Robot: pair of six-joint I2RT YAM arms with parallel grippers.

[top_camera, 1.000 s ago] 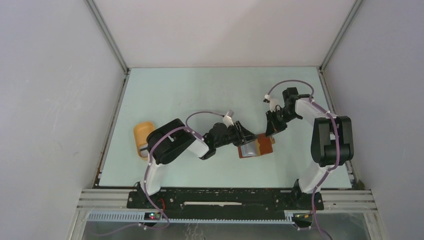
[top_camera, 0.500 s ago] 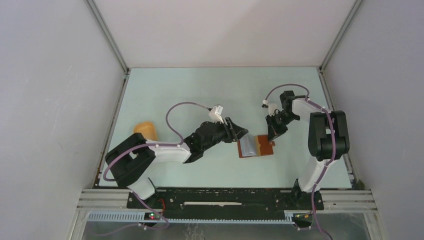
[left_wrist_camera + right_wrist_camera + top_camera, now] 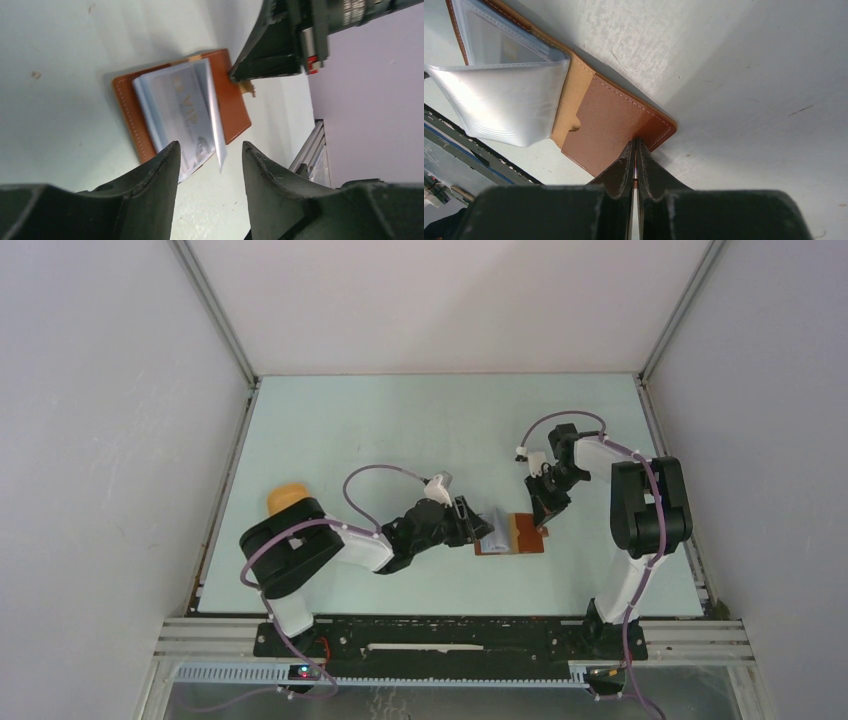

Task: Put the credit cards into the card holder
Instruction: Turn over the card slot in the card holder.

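- Pale green bench (image 3: 400, 430) carries everything we see.
- Our left gripper (image 3: 210, 150) hovers just over the brown card holder (image 3: 235, 107), fingers apart, gripping nothing.
- Our right gripper (image 3: 635, 150) is shut, pressing down near one corner of that holder.
- The holder lies open mid-bench.
- One grey card (image 3: 182, 110) lies among its clear sleeves.

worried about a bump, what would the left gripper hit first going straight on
The left gripper would likely first meet the pale card lying in the open card holder, though depth is unclear.
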